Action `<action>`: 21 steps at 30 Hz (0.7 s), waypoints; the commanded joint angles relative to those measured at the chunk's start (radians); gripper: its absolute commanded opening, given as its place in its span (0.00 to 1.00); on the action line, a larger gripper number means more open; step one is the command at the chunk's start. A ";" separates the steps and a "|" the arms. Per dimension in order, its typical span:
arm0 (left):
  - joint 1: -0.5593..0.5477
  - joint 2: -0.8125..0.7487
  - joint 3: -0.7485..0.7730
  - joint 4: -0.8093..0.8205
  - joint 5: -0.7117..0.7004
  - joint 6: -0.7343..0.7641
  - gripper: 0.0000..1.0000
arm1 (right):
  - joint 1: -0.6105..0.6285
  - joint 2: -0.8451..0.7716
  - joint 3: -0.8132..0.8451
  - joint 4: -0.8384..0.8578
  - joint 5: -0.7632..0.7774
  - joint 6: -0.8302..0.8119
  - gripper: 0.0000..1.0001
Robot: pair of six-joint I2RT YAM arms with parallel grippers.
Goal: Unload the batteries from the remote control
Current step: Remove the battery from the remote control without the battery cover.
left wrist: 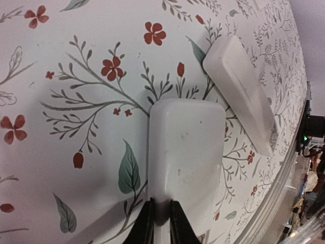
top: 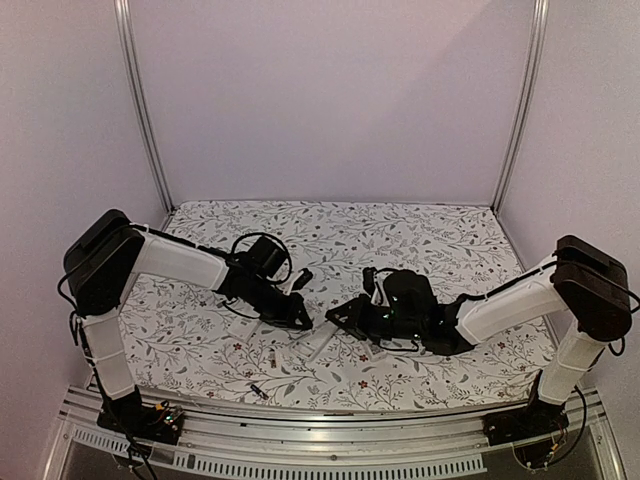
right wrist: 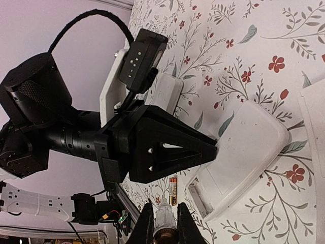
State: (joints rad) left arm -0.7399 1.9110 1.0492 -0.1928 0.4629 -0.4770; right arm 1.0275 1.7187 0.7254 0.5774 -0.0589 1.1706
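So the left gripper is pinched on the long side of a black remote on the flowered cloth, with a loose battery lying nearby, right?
Not quite. The remote is white, not black, as the left wrist view shows. The rest stands: the left gripper is pinched on its long side on the flowered cloth, and a loose battery lies nearby.

Battery wrapper unreadable; no legible text elsewhere.
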 commanded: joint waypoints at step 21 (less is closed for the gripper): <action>-0.016 -0.004 -0.017 -0.055 -0.044 0.027 0.20 | 0.003 -0.096 -0.058 0.023 0.041 -0.103 0.00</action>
State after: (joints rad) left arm -0.7441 1.9110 1.0500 -0.1947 0.4576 -0.4702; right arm 1.0275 1.6844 0.6907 0.6243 -0.0658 1.1152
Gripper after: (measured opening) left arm 0.181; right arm 0.110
